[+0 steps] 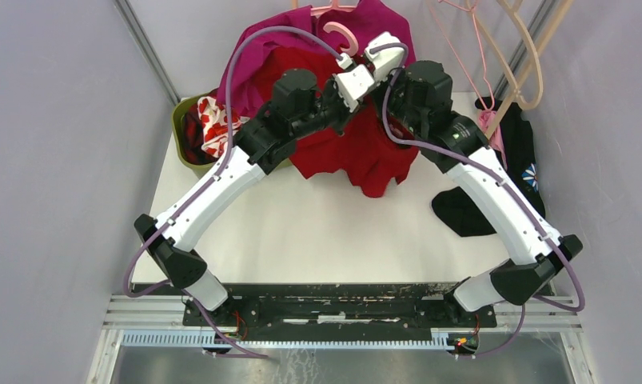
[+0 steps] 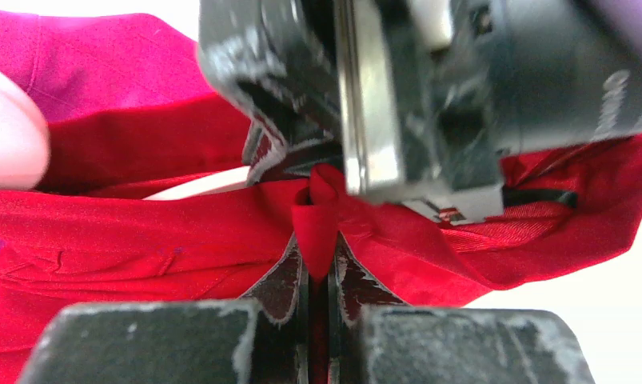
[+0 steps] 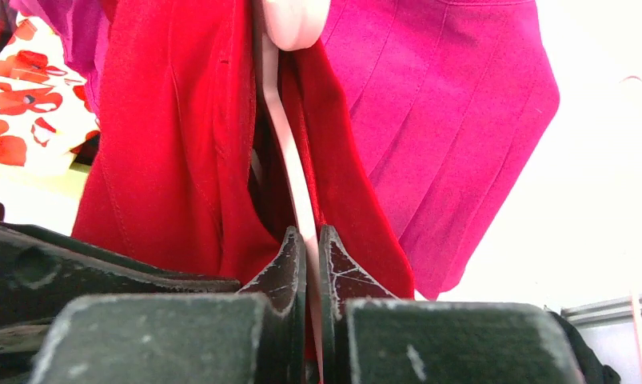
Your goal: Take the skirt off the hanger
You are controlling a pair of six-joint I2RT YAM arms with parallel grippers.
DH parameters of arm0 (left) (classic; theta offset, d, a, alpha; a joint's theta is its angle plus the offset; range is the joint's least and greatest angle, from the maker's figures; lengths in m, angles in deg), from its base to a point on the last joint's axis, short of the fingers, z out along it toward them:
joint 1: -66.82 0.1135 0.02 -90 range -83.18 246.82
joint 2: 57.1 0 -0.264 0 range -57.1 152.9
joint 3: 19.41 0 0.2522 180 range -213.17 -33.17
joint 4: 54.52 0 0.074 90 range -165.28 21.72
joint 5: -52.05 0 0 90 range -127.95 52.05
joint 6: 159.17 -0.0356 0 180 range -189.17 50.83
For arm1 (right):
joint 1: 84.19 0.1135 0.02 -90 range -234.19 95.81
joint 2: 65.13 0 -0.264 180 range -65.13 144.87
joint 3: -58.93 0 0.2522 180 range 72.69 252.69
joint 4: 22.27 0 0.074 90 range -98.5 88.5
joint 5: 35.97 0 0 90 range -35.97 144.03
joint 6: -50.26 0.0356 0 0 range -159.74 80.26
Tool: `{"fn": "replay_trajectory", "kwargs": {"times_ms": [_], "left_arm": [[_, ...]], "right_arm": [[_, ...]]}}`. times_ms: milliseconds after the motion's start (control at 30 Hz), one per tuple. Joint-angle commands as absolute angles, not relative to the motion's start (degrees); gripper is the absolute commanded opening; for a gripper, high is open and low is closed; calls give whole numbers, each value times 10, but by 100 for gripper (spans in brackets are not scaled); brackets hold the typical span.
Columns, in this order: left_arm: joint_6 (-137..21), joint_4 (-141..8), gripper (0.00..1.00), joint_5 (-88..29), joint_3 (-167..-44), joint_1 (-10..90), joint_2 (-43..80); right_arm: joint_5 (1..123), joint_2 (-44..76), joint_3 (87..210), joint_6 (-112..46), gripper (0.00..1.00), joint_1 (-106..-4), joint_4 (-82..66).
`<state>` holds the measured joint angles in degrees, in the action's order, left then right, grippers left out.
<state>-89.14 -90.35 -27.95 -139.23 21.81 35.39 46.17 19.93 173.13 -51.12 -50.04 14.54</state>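
Presently: left gripper (image 2: 318,268), jaws pinched together on a fold of red skirt (image 2: 125,240). Right gripper (image 3: 309,238) just beyond it, jaws clamped on pink hanger (image 3: 284,136), which sits inside the skirt's waist. Magenta pleated garment (image 3: 453,120) hangs behind.

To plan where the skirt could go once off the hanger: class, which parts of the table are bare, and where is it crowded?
Bare: the near middle of the table, in front of the red skirt and left of the black cloth. Crowded: the far edge, with the green basket and magenta garment.
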Motion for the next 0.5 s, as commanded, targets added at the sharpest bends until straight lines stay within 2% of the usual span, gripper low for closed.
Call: {"fn": "replay_trajectory", "kwargs": {"times_ms": [0, 67, 200, 267, 367, 467], "left_arm": [[-842, -937, 3, -145, -1371, 154, 347], [-840, -934, 3, -140, -1370, 154, 351], [-850, -938, 3, -148, -1353, 154, 346], [-857, -929, 3, -157, -1338, 154, 339], [-855, -914, 3, -152, -1341, 155, 345], [-849, -929, 3, -132, -1371, 155, 360]], "right_arm": [[410, 152, 1803, -480, 1, -501, -54], [401, 145, 1802, -482, 1, -501, -53], [391, 140, 1863, -471, 1, -502, 43], [388, 112, 1821, -440, 1, -501, 38], [369, 92, 1716, -421, 1, -501, -44], [356, 106, 1689, -391, 1, -501, -70]]}}
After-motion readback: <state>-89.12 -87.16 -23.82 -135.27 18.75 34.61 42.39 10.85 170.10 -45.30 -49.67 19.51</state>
